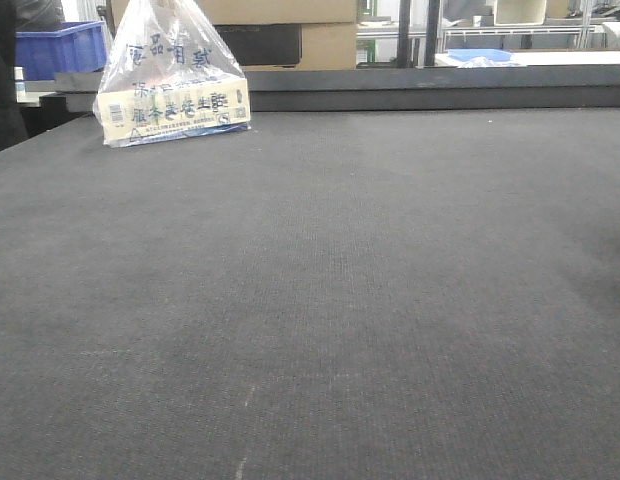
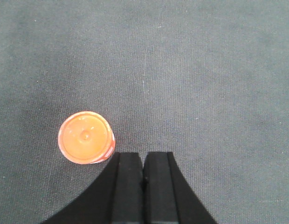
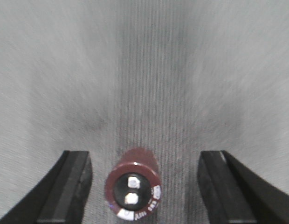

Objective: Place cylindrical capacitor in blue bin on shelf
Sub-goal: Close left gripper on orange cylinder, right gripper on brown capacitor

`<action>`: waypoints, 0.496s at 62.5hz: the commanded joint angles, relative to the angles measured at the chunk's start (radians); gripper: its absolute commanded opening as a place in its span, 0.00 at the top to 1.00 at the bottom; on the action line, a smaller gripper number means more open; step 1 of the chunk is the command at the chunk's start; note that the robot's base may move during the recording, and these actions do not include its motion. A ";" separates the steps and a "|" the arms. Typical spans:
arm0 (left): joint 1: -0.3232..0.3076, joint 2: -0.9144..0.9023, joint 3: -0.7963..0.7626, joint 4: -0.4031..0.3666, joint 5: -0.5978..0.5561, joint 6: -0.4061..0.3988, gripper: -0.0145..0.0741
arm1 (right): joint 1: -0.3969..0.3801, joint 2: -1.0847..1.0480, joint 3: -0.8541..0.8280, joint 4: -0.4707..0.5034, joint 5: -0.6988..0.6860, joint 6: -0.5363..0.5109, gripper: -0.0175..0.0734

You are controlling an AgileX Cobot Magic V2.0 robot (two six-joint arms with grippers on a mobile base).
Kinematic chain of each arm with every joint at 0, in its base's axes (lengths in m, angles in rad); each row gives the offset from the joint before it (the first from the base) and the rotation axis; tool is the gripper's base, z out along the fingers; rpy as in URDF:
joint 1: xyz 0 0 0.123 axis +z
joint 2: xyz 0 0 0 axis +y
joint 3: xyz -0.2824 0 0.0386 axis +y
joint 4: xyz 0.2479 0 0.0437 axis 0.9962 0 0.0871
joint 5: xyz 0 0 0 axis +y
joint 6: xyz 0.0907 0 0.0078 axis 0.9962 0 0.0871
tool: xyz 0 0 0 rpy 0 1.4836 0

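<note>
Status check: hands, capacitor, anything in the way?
Left hand shut, empty, beside orange round object. Right hand open, straddling capacitor, no contact. Nothing between.

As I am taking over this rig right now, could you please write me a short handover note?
The left end effector is shut and empty, beside an orange round-topped item.
The right end effector is open, straddling the cylindrical capacitor without touching it.
The capacitor stands on the dark table.
Done: right arm aligned.
Left to do: grasp, lift, bin it; a blue bin shows far back left, shelf unclear.
</note>
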 commanded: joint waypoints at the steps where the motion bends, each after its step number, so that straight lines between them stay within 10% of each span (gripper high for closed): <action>1: 0.002 0.000 -0.011 -0.001 -0.007 -0.009 0.96 | 0.000 0.017 -0.004 -0.001 0.018 -0.001 0.41; 19: 0.002 0.001 -0.011 0.026 -0.007 -0.009 0.96 | 0.000 0.031 -0.004 -0.001 0.017 -0.001 0.43; 31: 0.002 0.001 -0.005 0.064 -0.007 -0.009 0.91 | 0.000 0.038 -0.004 0.004 0.017 -0.001 0.70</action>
